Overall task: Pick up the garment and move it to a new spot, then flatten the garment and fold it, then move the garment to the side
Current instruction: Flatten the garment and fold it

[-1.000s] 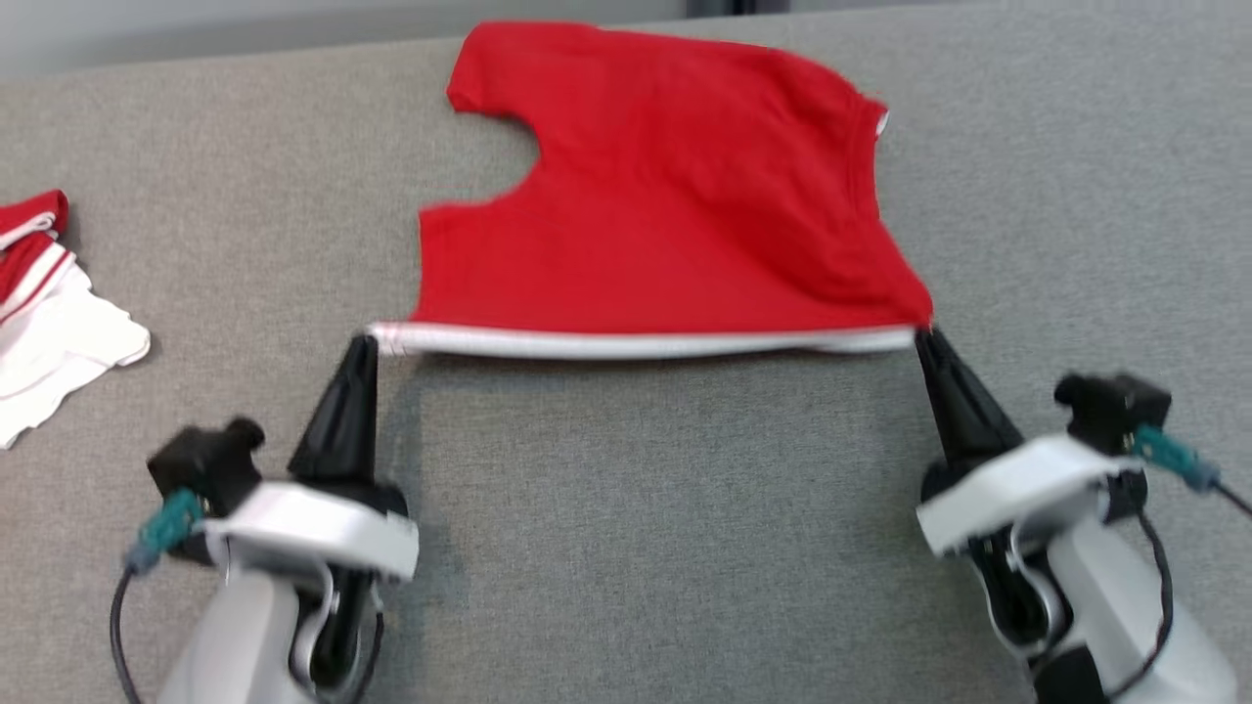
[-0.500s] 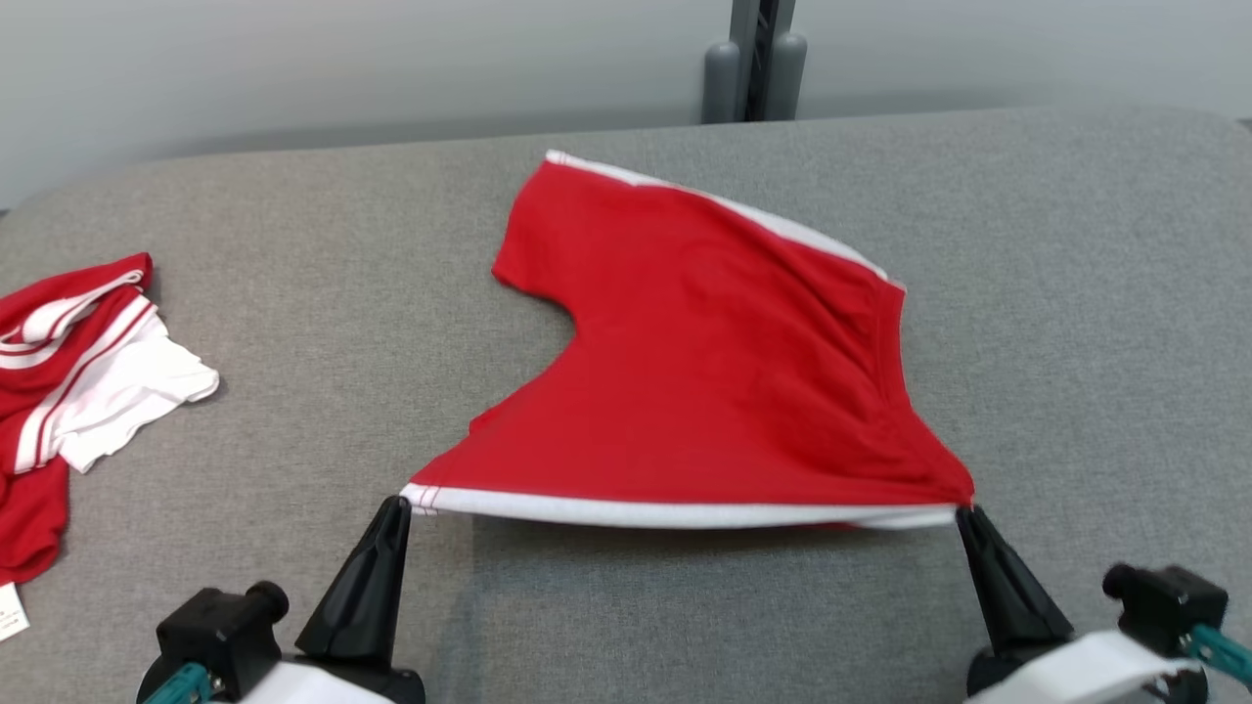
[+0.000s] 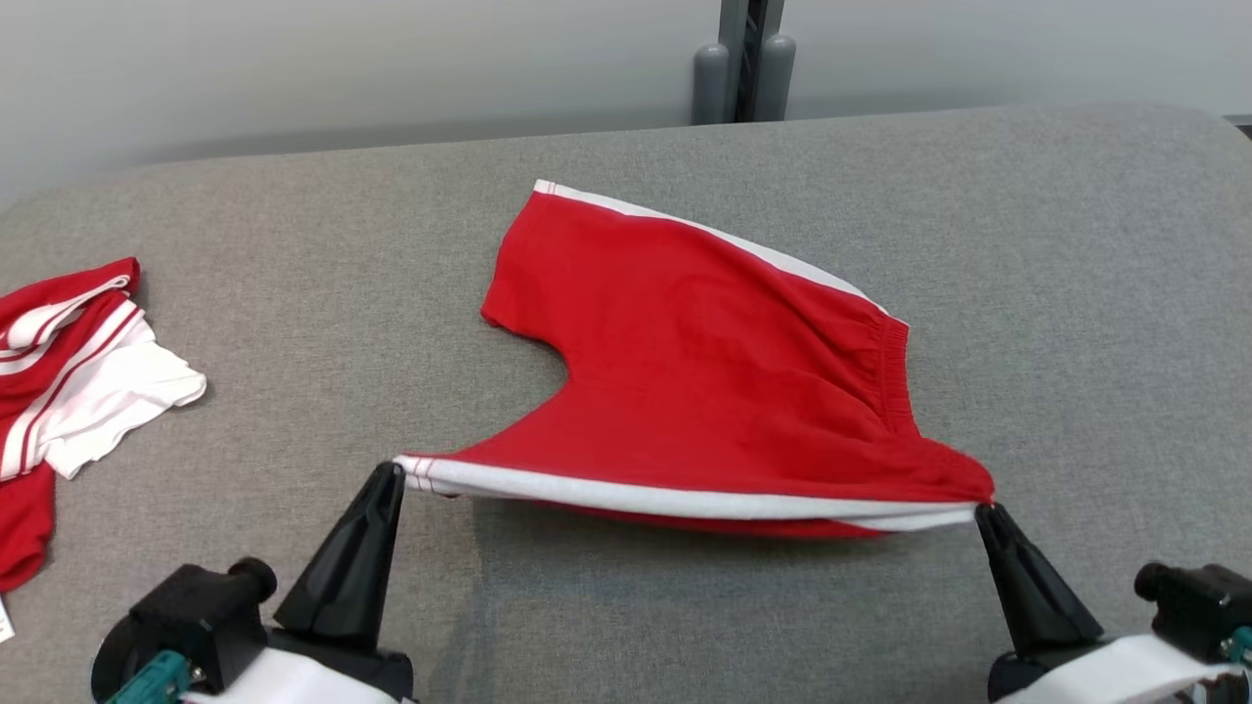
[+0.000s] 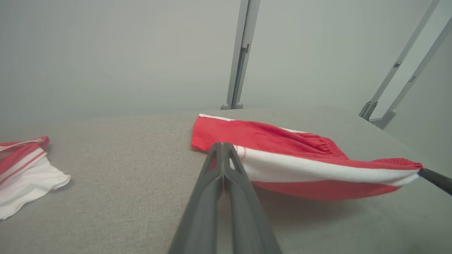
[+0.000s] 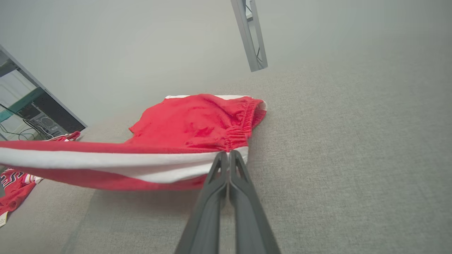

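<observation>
In the centre of the head view, the red garment (image 3: 704,391) with a white side stripe lies on the grey table (image 3: 293,293). Its near edge is lifted and stretched between the two grippers. The left gripper (image 3: 391,471), at lower left, is clenched on the left corner of this edge. The right gripper (image 3: 983,510), at lower right, is clenched on the right corner. A red and white cloth (image 3: 68,381) lies at the left edge, well apart.

In the left wrist view, the left gripper (image 4: 222,144) pinches the hem corner at the frame centre, and the white stripe runs toward the right edge.

In the right wrist view, the right gripper (image 5: 229,153) pinches the garment (image 5: 190,123) beside the elastic waistband. The far part rests on the table.
</observation>
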You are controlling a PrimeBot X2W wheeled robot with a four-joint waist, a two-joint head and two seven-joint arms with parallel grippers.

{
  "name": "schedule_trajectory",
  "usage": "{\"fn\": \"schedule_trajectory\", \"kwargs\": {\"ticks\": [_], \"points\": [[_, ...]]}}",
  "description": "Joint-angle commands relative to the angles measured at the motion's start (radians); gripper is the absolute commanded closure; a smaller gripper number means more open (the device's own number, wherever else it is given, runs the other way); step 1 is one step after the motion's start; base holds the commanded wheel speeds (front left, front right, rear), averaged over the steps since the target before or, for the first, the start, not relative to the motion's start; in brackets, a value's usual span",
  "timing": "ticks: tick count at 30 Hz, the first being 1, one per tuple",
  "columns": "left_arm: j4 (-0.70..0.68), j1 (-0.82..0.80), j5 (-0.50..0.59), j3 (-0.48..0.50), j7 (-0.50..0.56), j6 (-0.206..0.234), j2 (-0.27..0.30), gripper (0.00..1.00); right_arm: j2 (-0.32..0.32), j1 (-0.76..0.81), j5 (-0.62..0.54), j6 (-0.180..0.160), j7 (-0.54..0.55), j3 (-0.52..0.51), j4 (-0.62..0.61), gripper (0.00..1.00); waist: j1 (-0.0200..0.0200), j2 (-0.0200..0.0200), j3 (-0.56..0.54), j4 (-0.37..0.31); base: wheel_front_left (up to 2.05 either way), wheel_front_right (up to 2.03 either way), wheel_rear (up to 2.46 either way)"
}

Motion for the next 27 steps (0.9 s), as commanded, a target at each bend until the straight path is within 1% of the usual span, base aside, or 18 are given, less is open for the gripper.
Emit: {"fn": "schedule_trajectory", "kwargs": {"ticks": [1,4,8,13,16,20,23,27], "points": [[0.005,-0.028,0.004,0.006,-0.003,-0.004,0.005,1.00,-0.001,-0.030,0.000,0.000,0.002,0.000,-0.008,1.00,0.0000,0.0000,0.011,-0.007,0.00,0.00,0.00],[0.027,-0.102,0.015,0.010,-0.008,-0.025,0.019,1.00,0.000,-0.098,0.001,0.000,-0.001,0.013,0.002,1.00,0.0000,0.0000,0.041,-0.021,0.00,0.00,0.00],[0.048,-0.237,0.033,0.001,-0.009,-0.068,0.038,1.00,0.001,-0.216,0.019,0.000,-0.008,0.035,0.027,1.00,0.0000,0.0000,0.104,-0.030,0.00,0.00,0.00],[0.108,-0.434,0.043,0.005,-0.004,-0.116,0.050,1.00,0.001,-0.374,0.023,0.000,-0.027,0.052,0.078,1.00,0.0000,0.0000,0.208,-0.041,0.00,0.00,0.00],[0.172,-0.550,0.029,0.009,-0.007,-0.138,0.043,1.00,0.002,-0.466,0.017,0.000,-0.049,0.063,0.127,1.00,0.0000,0.0000,0.262,-0.054,0.00,0.00,0.00],[0.292,-0.701,0.009,0.012,-0.022,-0.172,0.024,1.00,0.003,-0.559,-0.012,0.000,-0.082,0.048,0.205,1.00,0.0000,0.0000,0.314,-0.060,0.00,0.00,0.00],[0.391,-0.800,0.000,0.018,-0.038,-0.194,0.020,1.00,0.005,-0.613,-0.025,0.000,-0.111,0.048,0.256,1.00,0.0000,0.0000,0.346,-0.078,0.00,0.00,0.00],[0.539,-0.907,-0.004,0.011,-0.060,-0.231,0.019,1.00,0.005,-0.661,-0.011,0.000,-0.147,0.080,0.312,1.00,0.0000,0.0000,0.373,-0.107,0.00,0.00,0.00]]}}
